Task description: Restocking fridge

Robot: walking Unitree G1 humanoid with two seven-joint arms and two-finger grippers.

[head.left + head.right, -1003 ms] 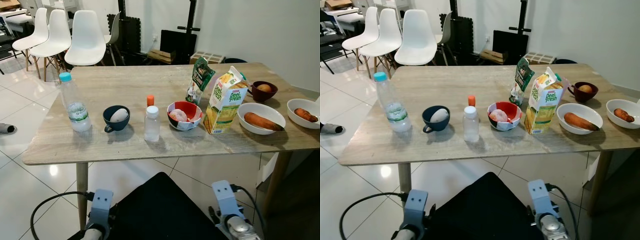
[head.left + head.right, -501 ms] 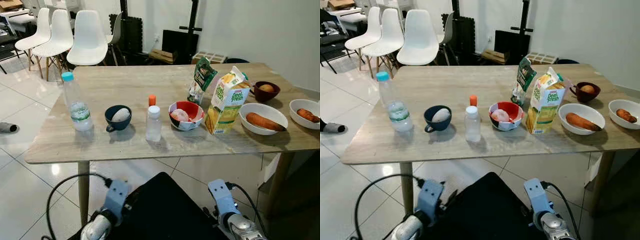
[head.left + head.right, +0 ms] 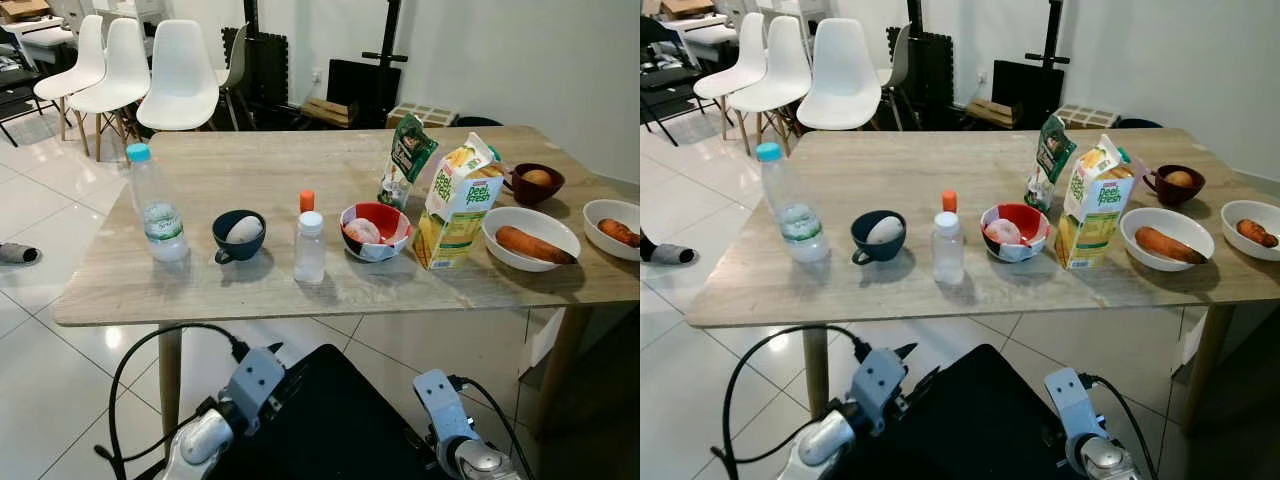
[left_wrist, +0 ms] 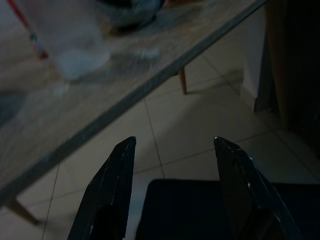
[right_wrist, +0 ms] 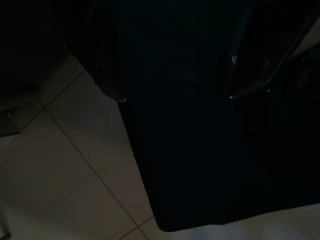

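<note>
On the wooden table [image 3: 250, 170] stand a water bottle with a blue cap [image 3: 155, 205], a dark blue cup holding an egg [image 3: 239, 235], a small clear bottle with a white cap [image 3: 310, 250], a red bowl [image 3: 375, 230], a green packet [image 3: 405, 160] and a yellow juice carton [image 3: 457, 212]. My left gripper [image 4: 175, 144] is open and empty. It is raised below the table's near edge, in front of the small bottle. My right gripper [image 5: 175, 97] hangs low, open, over dark cloth.
At the table's right end sit a brown cup [image 3: 537, 182] and two white bowls [image 3: 530, 240] [image 3: 615, 225] with orange vegetables. White chairs [image 3: 175, 80] stand beyond the table's far left. A table leg [image 3: 168, 380] rises near my left arm.
My left arm has lifted and swung forward towards the table's near edge. The right arm has sunk slightly. The items on the table are unmoved.
</note>
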